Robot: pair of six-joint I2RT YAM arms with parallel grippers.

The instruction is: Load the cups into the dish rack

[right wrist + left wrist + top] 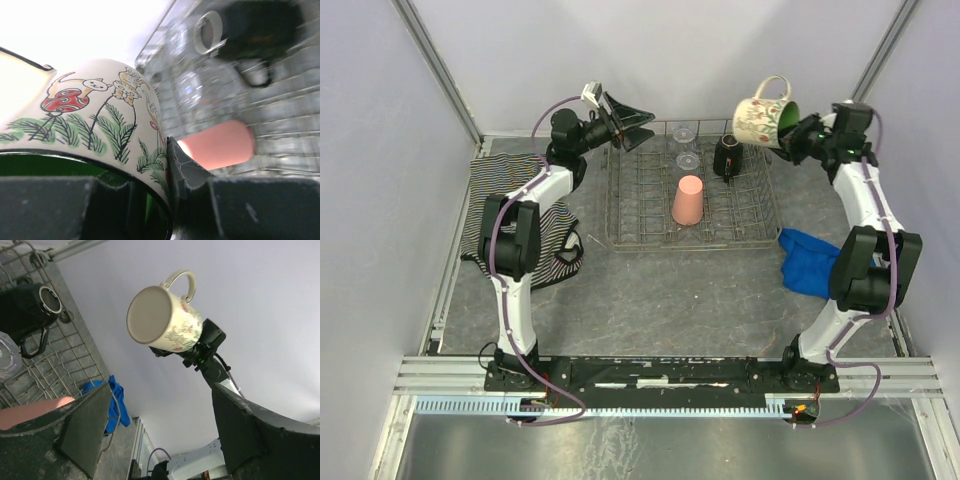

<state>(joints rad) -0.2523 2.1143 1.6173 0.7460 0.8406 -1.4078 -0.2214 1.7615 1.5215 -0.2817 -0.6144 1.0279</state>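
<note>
Our right end effector (pixel 791 130) is pinching the floral mug (pixel 761 118) by its rim. The right wrist view shows one finger inside against the green lining and one outside on the painted wall. The mug hangs in the air, tipped on its side with the handle up, above the far right corner of the rack (pixel 612 205) and touching nothing there. Our left end effector (pixel 642 130) is spread and empty. It hovers over the rack's far left corner, fingers pointing across at the mug.

Below, the black mug (pixel 728 157) sits by the rack's far right corner. The glass (pixel 687 159) is near the middle of the far edge, and the tumbler (pixel 688 200) stands mouth-down at the centre. This mug looks like the last one to load.

To do it well, we judge we should carry the mug towards the far middle of the rack. We would turn the left wrist so the mouth faces down and lower slowly until the rim settles between tines. Only then would we let the left fingers part. A rim pinch is narrow, so a jolt could make the mug swing or slip. The left arm should first meet the mug to take it over.
</note>
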